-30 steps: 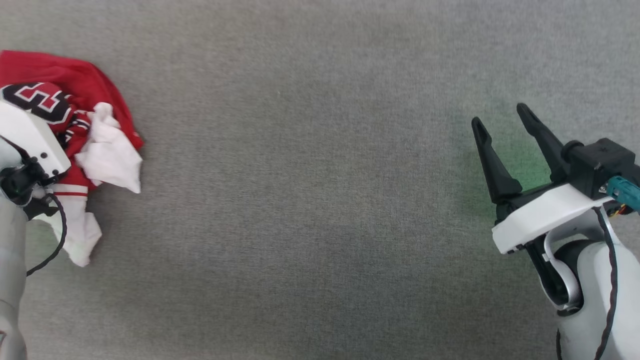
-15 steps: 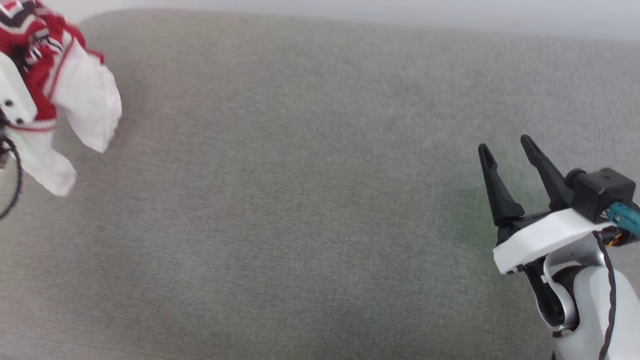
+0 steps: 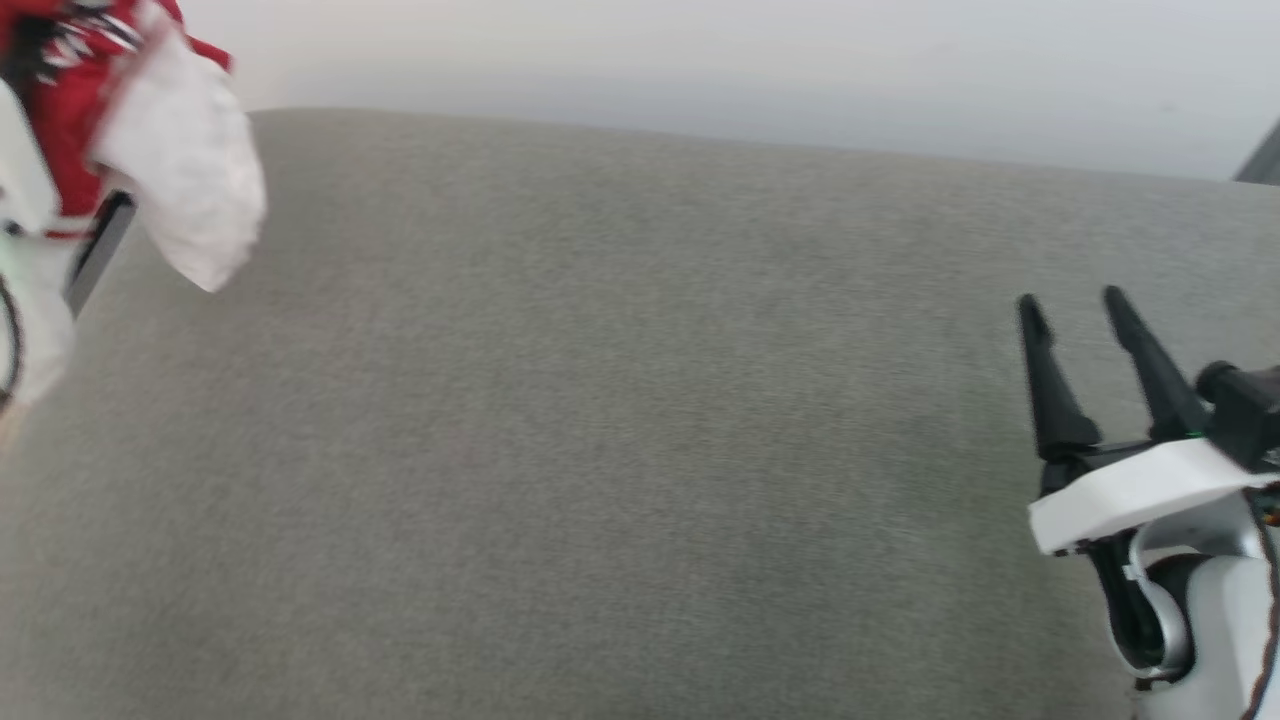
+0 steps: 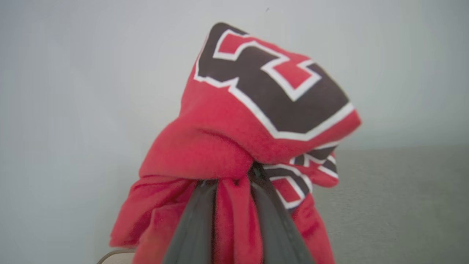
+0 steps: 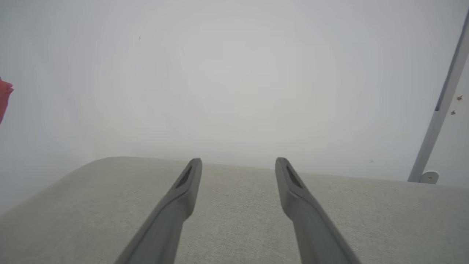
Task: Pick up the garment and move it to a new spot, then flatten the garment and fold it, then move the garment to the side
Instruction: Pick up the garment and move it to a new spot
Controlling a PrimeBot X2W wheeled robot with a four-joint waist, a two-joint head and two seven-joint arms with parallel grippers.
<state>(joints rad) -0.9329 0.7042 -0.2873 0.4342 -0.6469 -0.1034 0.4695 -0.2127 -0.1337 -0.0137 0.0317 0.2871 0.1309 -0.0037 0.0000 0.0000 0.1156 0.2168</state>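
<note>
Status: garment is bunched and clamped in the left claw. In the left wrist view both fingers run up into red cloth with a fold pinched between them, and a black numeral sits on top of the bundle. In the head view it hangs at the far left, near the back corner of the desk, with a white sleeve drooping beside it. That edge of the view is blurred, so I judge, rather than confirm, that the lowest cloth is off the desk. Right claw holds nothing; its fingers stand apart, poised above the desk at the right and well apart from the garment.

Progress: I rate the pick-up as done and the carry to a new spot as the step in hand. Not yet done are setting down, flattening, folding and moving to the side. The bulk of the task remains.

Note: the garment is a tight wad. I expect it will need both claws to spread it once it is laid on the open middle of the desk.
</note>
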